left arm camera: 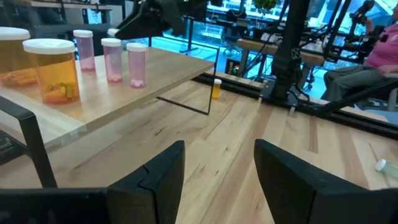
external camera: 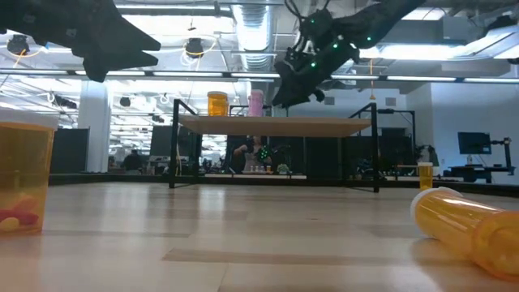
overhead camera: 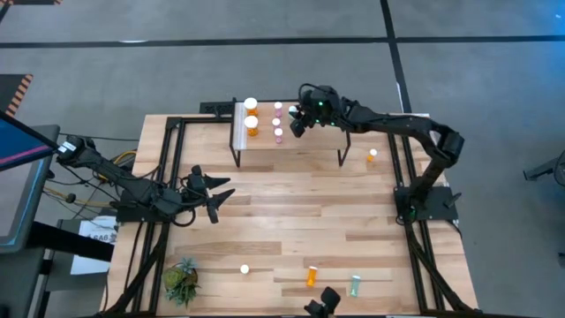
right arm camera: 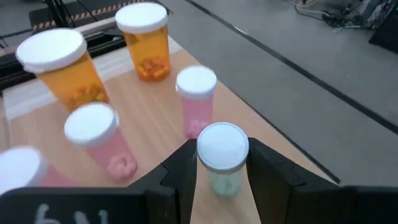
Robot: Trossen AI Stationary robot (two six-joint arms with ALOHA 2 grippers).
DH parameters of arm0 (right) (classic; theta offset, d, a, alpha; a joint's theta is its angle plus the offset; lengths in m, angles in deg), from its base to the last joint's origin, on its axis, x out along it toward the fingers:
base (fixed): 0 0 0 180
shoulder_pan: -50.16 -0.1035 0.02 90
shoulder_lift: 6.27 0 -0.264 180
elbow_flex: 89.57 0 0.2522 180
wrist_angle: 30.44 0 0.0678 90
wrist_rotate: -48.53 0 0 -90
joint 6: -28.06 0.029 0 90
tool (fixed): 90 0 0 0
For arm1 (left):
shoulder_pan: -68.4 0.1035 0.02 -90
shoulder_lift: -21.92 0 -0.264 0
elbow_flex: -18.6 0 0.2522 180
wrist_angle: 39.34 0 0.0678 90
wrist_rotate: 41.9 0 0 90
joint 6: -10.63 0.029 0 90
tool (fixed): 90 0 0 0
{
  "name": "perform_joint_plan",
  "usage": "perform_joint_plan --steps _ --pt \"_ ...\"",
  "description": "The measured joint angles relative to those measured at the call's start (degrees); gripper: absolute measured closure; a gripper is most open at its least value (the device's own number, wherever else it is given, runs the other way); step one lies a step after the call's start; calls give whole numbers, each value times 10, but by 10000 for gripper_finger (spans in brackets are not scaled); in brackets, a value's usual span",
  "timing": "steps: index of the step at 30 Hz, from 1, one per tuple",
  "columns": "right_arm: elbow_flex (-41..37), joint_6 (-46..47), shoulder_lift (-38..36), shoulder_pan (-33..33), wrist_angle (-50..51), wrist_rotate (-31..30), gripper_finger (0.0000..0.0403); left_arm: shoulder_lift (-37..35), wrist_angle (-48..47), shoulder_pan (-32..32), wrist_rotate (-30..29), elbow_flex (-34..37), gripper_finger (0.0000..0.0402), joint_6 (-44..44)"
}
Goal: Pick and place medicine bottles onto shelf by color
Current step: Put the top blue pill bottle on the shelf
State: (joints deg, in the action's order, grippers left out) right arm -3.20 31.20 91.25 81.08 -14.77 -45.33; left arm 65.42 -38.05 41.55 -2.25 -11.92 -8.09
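The shelf (overhead camera: 309, 141) stands at the table's far middle. On its left end stand two large orange medicine bottles (overhead camera: 252, 125) and, beside them, three pink ones (overhead camera: 278, 121), also seen in the right wrist view (right arm camera: 198, 99). My right gripper (right arm camera: 222, 177) reaches over the shelf just right of the pink bottles, shut on a pale green bottle (right arm camera: 222, 163) with a white cap. My left gripper (left arm camera: 219, 168) hovers open over the table's left side (overhead camera: 212, 190), holding nothing. My right gripper pinches the pale green bottle by its body just under the white cap (right arm camera: 219, 177), one finger (right arm camera: 180, 171) on each side. The fingers slant down from the table's right. The bottle stands upright; whether its base touches the shelf top I cannot tell.
A small orange bottle (overhead camera: 372, 156) stands on the table right of the shelf. Near the front edge are a white-capped bottle (overhead camera: 244, 269), an orange bottle lying down (overhead camera: 312, 276), a pale green one lying down (overhead camera: 355, 284) and a potted plant (overhead camera: 181, 281).
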Motion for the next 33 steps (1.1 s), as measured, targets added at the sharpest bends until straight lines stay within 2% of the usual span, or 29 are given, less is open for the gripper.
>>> perform_joint_plan --steps 6,17,22,33 --pt "28 -10 13 0 32 -6 255 0 -1 0 0 0 221 0" --pt "28 -13 6 4 44 -12 256 0 -1 0 0 0 221 -1" --pt "28 -15 7 4 53 -41 255 0 -2 0 0 0 221 -5" --pt "28 -17 7 7 61 -42 253 0 -2 0 0 0 221 -5"
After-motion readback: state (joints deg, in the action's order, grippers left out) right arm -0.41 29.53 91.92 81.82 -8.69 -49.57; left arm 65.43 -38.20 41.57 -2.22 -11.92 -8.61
